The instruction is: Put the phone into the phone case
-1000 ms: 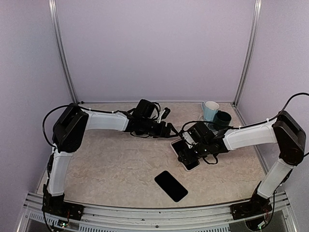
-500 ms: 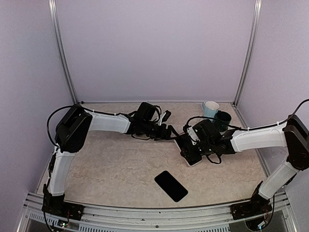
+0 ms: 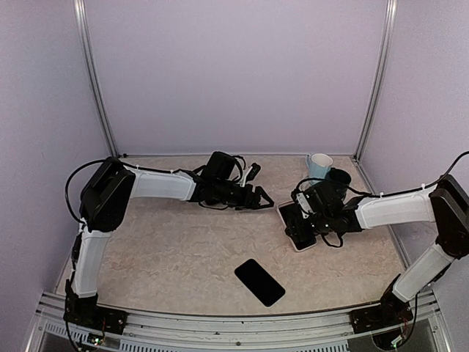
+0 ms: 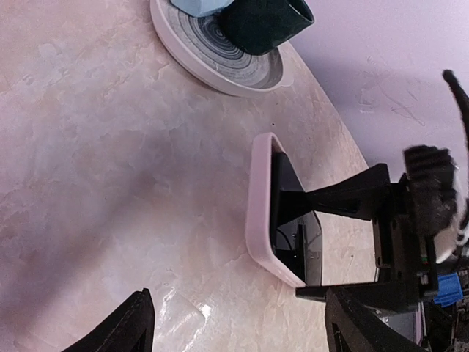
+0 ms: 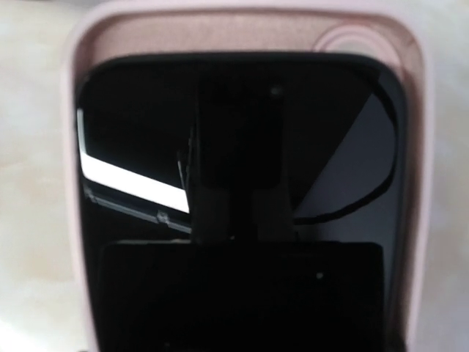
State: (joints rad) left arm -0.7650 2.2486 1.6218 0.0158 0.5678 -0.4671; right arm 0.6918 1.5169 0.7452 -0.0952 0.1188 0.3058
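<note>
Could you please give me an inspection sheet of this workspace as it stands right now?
Surface: marbled beige table, no spills seen.
Job's things: pink phone case right of centre, with a black phone in it, screen up; cannot tell if it is fully seated.
Clutter: loose black phone near the front edge; light blue cup and dark green cup on a grey striped plate, back right.
Grippers: left gripper open, left of the case, touching nothing; right gripper over the case, fingers gripping it by its two long sides.
Cables: black cables loop off both arms.
Surroundings: lilac walls, metal corner posts.
</note>
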